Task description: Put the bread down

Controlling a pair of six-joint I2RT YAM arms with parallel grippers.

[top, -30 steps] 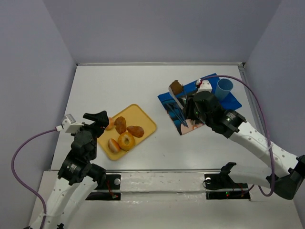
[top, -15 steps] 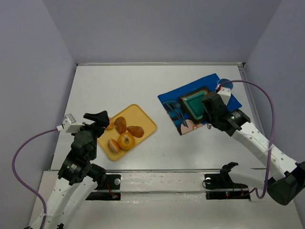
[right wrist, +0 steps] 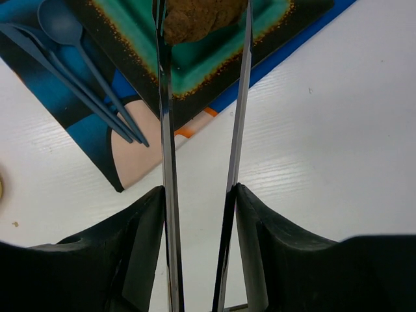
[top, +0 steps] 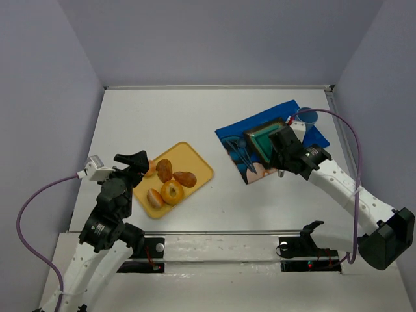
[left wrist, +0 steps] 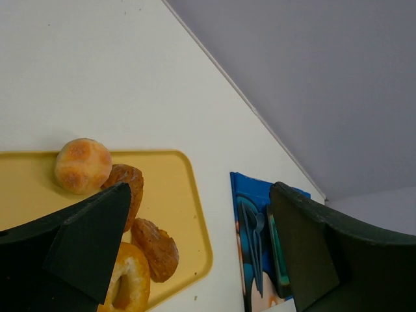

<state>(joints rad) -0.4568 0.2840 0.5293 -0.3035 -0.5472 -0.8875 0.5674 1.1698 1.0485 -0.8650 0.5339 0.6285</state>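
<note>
Right pincer holds the bread chunk with metal tongs over the green plate — prob. to set it there. Left pincer gapes, empty.

Robot lab test cell, not a real kitchen: white surface boxed in on 3 sides by plain grey-lilac walls, w/ left arm & right arm bolted to a metal rail at the near edge, purple cables trailing off. Items are staged props, i.e. yellow tray of bread, cartoon placemat, teal plate, blue cup.
</note>
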